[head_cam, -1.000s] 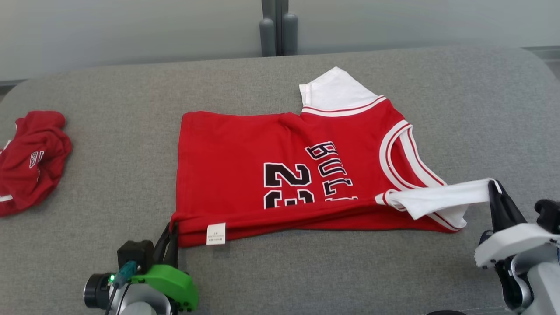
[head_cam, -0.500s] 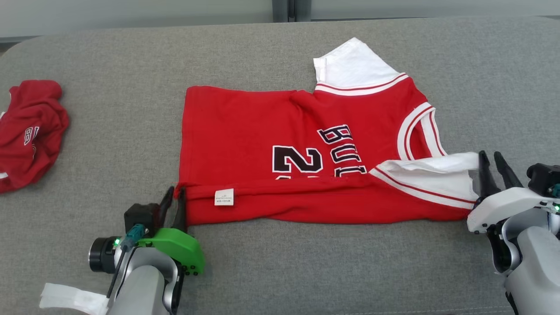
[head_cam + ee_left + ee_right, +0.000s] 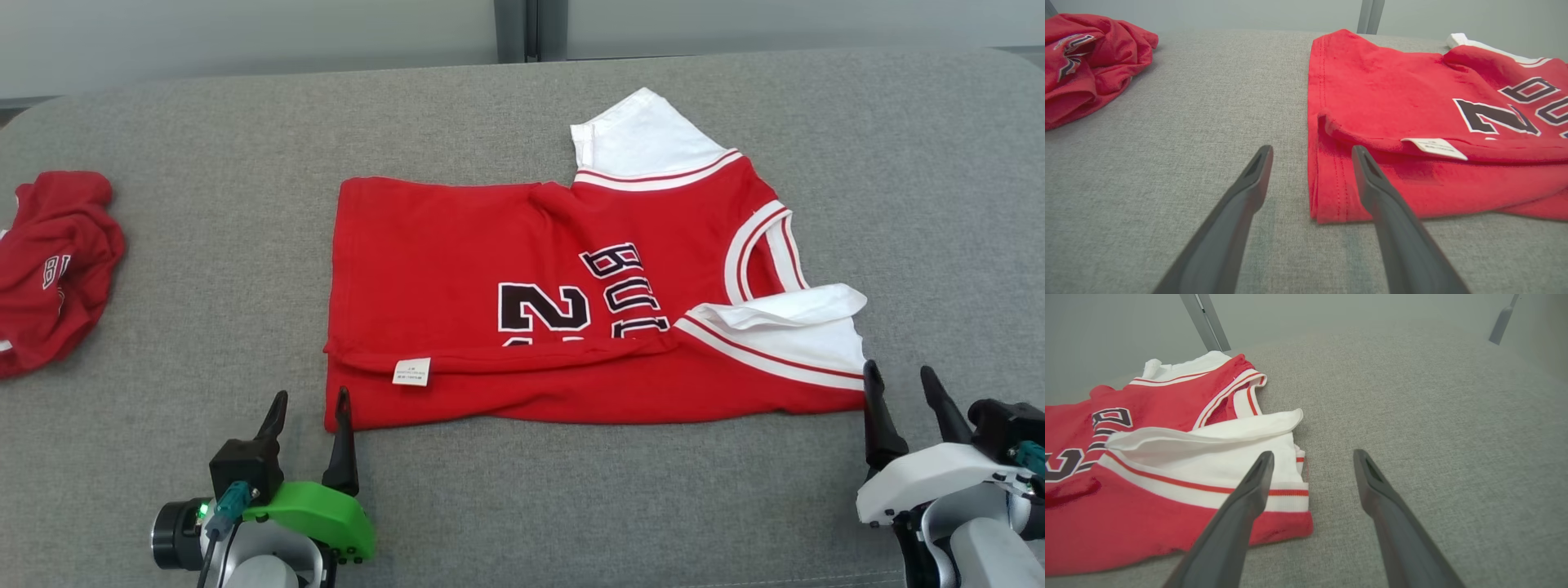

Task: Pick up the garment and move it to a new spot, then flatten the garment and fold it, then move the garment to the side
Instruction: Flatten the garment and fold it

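The garment [image 3: 506, 245] is a red jersey with white sleeves and black lettering, lying on the grey table with its near long edge folded over onto itself [image 3: 1412, 102] [image 3: 1126, 506]. A white label [image 3: 411, 371] shows on the fold. My left gripper [image 3: 308, 396] stands open just in front of the jersey's near left corner, its fingers [image 3: 1257, 171] astride the hem corner without holding it. My right gripper [image 3: 901, 377] is open at the near right corner, beside the white sleeve [image 3: 1216, 441], and holds nothing.
A second red garment [image 3: 49, 261] lies crumpled at the table's left edge [image 3: 1081, 53]. The grey padded table [image 3: 914, 204] runs wide to the right and front. A grey post [image 3: 514, 28] stands behind the far edge.
Both grippers have opened and let go of the jersey's near edge, and the right one has come down a little. The white sleeve and folded edge now lie on the jersey. The camera has shifted.
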`<state>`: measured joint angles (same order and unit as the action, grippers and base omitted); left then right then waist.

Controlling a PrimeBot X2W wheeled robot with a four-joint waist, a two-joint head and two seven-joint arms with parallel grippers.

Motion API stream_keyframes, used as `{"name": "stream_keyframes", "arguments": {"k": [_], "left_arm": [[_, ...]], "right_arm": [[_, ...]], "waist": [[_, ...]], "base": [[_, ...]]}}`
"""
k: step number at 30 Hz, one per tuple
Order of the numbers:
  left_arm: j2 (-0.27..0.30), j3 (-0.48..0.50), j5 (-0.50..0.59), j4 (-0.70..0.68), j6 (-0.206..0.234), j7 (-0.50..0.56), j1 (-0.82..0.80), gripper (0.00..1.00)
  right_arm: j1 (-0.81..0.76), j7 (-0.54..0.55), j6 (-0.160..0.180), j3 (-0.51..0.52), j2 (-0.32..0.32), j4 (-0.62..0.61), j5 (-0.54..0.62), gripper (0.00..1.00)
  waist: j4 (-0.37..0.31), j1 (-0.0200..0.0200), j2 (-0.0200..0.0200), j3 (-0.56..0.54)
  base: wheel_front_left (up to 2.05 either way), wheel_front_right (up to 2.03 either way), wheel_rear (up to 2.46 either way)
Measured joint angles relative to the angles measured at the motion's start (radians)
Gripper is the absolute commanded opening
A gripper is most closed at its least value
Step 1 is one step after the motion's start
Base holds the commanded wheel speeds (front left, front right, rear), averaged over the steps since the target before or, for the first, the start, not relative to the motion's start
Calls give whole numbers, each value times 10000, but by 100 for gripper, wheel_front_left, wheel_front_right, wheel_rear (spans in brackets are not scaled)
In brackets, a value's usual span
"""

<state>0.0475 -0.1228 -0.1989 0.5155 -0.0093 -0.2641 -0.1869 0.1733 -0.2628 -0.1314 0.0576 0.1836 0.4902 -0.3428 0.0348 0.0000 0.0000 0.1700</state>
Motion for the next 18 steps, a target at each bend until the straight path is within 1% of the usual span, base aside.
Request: {"name": "stream_keyframes", "arguments": {"k": [6, 13, 18], "left_arm": [[2, -176, -40, -56, 8, 0, 118, 100], [2, -311, -105, -59, 6, 0, 117, 100], [4, -311, -104, -40, 0, 0, 111, 100]], "right_arm": [[-96, 0, -2, -564, -33, 527, -311, 100], [289, 0, -2, -447, -48, 1012, -575, 100], [697, -35, 0, -848, -40, 1948, -698, 100]], "waist": [[-38, 0, 0, 9], [116, 0, 0, 106], [281, 0, 0, 202]], "base": [[0, 0, 0], [0, 0, 0], [0, 0, 0]]}}
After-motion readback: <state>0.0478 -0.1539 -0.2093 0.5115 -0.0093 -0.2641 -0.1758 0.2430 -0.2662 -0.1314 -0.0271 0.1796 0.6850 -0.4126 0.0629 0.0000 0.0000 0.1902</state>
